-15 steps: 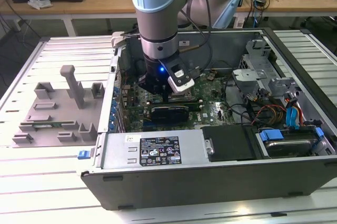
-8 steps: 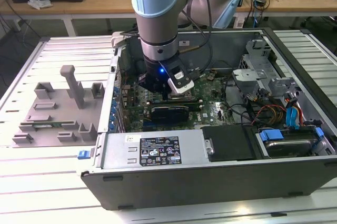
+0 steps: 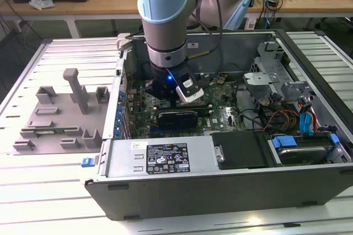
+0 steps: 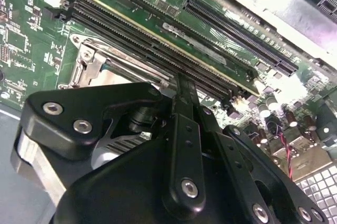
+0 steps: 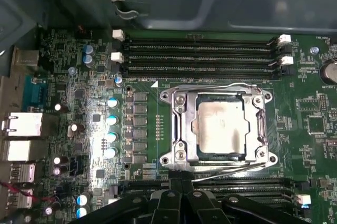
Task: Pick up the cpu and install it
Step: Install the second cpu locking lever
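Already the cpu (image 5: 219, 127) sits inside its socket frame (image 5: 179, 129); the claw (image 5: 176, 184) looks pressed together, tips partly hidden.

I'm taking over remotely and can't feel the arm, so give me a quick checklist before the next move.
1. Cpu lies inside the socket frame: ok.
2. Cpu fully seated flat: cannot tell.
3. End effector sits beside the socket, not over the cpu: ok.
4. End effector empty: ok.
5. Arm reaches down inside the open case, nothing snagged: cannot tell.
6. Memory slots next to the socket are empty: no, one holds a module.
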Robot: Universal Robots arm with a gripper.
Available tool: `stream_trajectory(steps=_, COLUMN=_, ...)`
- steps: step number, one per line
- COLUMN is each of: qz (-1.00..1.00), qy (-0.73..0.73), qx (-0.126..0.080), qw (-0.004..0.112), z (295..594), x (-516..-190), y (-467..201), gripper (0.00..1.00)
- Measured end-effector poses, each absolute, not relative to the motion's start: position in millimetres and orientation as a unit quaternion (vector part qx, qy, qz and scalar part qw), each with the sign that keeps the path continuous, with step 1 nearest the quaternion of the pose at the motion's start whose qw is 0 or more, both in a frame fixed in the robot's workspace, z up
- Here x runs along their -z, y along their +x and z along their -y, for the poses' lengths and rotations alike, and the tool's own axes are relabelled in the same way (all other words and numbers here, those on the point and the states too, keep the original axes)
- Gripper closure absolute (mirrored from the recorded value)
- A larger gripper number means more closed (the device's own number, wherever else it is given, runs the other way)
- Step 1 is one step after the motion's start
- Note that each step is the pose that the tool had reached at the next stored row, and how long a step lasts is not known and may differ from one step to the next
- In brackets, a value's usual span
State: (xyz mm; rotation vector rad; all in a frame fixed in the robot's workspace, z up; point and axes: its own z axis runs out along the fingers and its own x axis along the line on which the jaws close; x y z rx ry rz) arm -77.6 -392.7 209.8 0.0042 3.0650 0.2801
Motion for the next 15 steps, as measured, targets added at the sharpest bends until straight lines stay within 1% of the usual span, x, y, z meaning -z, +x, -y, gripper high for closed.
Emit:
stream_trajectory(steps=12, qz=-0.991, qy=0.005, qx=-0.127, qw=0.032, z=395.6, x=-201.0, y=-78.4, gripper=0.89)
stream_trajectory(steps=15, qz=-0.991, qy=0.005, qx=-0.127, qw=0.032, z=396.0, x=-201.0, y=-78.4, gripper=0.89)
